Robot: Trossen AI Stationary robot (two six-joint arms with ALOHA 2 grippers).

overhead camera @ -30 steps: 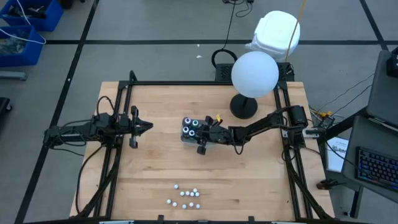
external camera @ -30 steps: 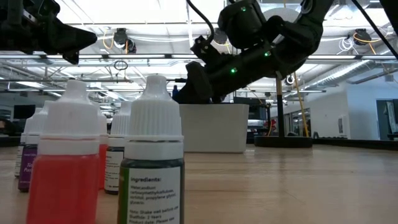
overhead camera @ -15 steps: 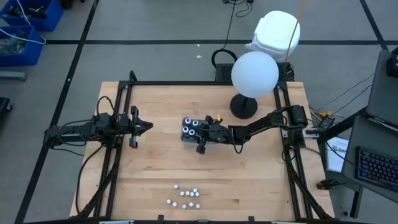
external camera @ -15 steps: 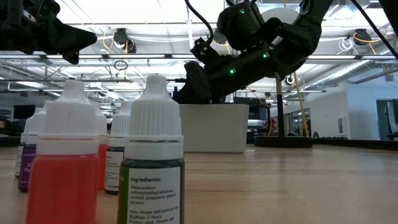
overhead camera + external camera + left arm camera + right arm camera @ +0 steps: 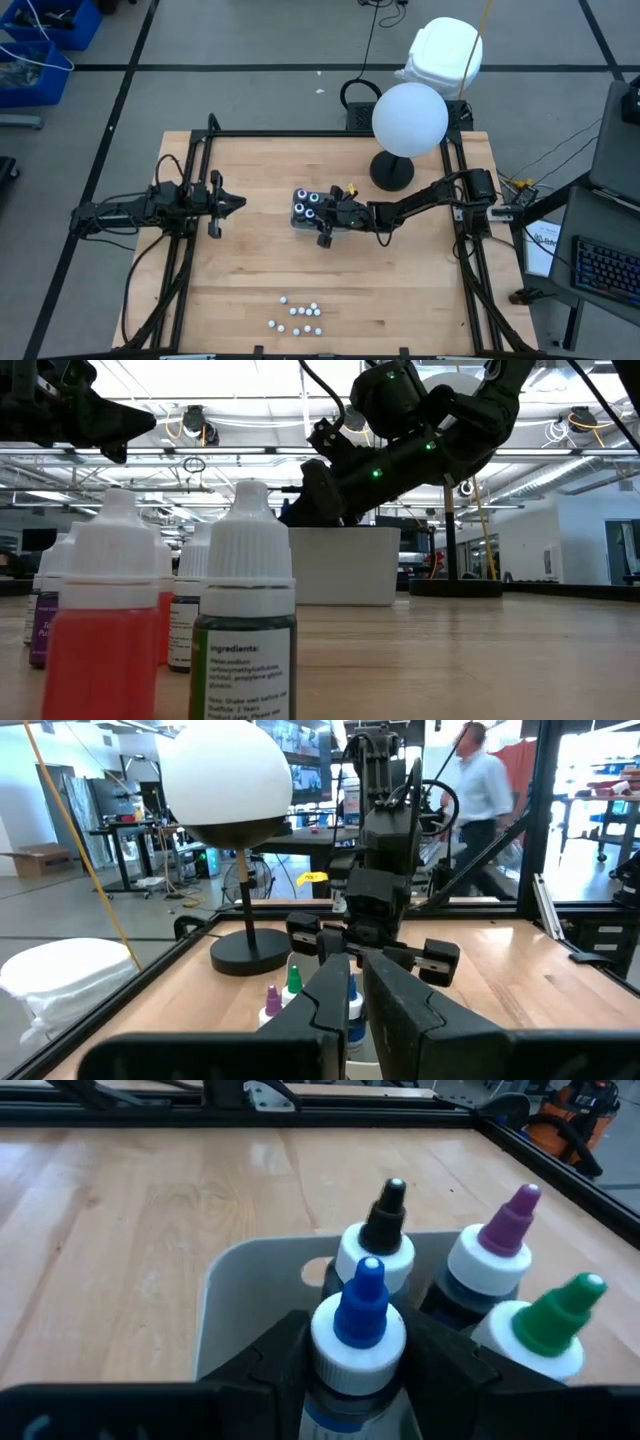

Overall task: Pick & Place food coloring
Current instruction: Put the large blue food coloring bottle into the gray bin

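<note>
A deep grey bin (image 5: 297,224) stands at the table's middle, holding several small bottles with coloured tips: blue (image 5: 360,1330), black (image 5: 378,1240), purple (image 5: 500,1250) and green (image 5: 545,1325). My right gripper (image 5: 360,1370) reaches in from the table's right, slanting slightly down, open, with one finger on each side of the blue-tipped bottle, which stands upright in the bin. More food coloring bottles with white caps (image 5: 297,315) stand in a cluster near the table's front edge, among them a red one (image 5: 100,650) and a green one (image 5: 245,650). My left gripper (image 5: 238,204) waits shut and level at the left. My right gripper has its fingers (image 5: 270,1355) close beside the white collar (image 5: 345,1342) of the blue-tipped bottle, one on each side, coming from the table's right. I cannot tell whether they touch it.
A lamp with a white globe (image 5: 408,120) stands on a dark round base (image 5: 392,172) at the table's far right. Bare wood lies between the bin and the front cluster. A person (image 5: 490,790) walks in the room beyond the table.
</note>
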